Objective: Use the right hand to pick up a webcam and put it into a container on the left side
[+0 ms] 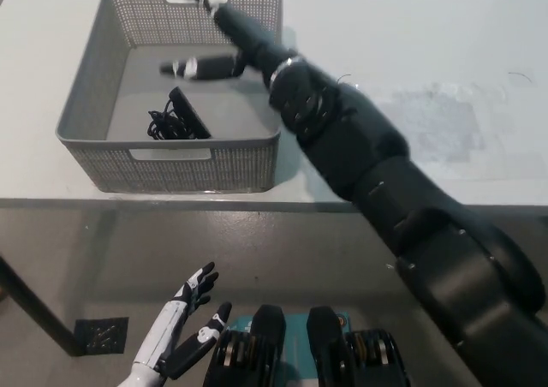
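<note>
The black webcam (183, 116) with its coiled cable lies on the floor of the grey mesh basket (88, 130), near the front wall. My black right hand (224, 43) hovers over the back half of the basket, open, fingers spread and holding nothing, well above and behind the webcam. My white left hand (175, 336) rests low at the lower left, below the table edge, open with fingers apart.
The basket stands on the left part of a white table (411, 27). A scuffed grey patch (437, 122) marks the tabletop to the right of my arm. The table's front edge (128, 203) runs just before the basket.
</note>
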